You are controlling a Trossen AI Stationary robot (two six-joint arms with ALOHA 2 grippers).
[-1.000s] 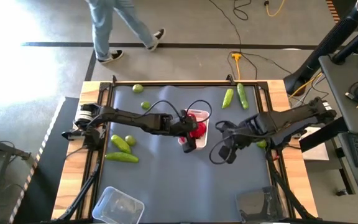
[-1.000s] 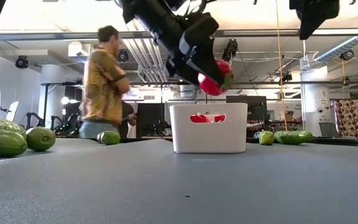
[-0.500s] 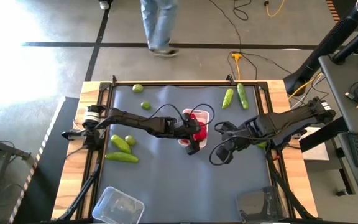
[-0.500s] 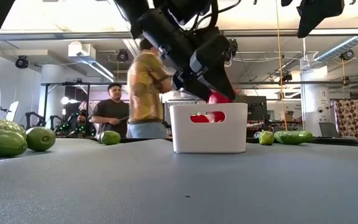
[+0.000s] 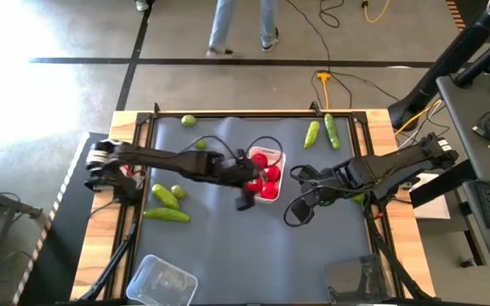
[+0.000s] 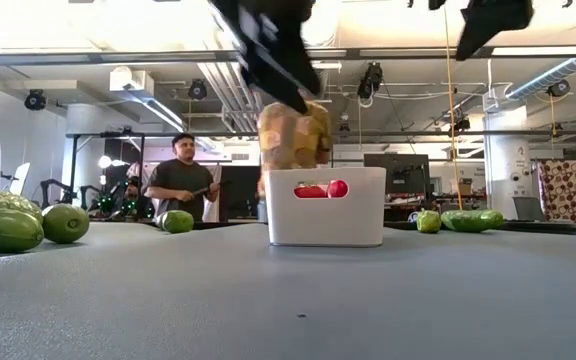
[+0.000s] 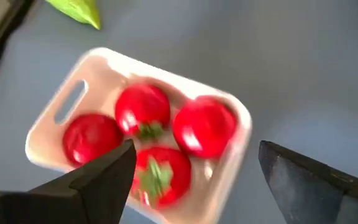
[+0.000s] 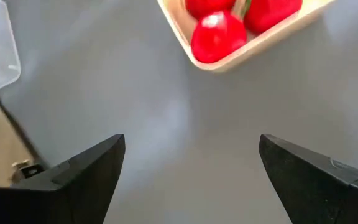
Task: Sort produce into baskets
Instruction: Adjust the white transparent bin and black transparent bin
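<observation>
Elongated green cucumbers (image 5: 167,204) and small light-green limes (image 5: 178,192) are left unsorted behind the left gripper (image 5: 245,202), whose fingers are spread and empty; beyond them, four round red tomatoes (image 7: 143,107) are seen in the opaque white tray (image 7: 242,114), a count hidden in the low view; the right gripper (image 5: 297,214) is held released, empty, alongside.
</observation>
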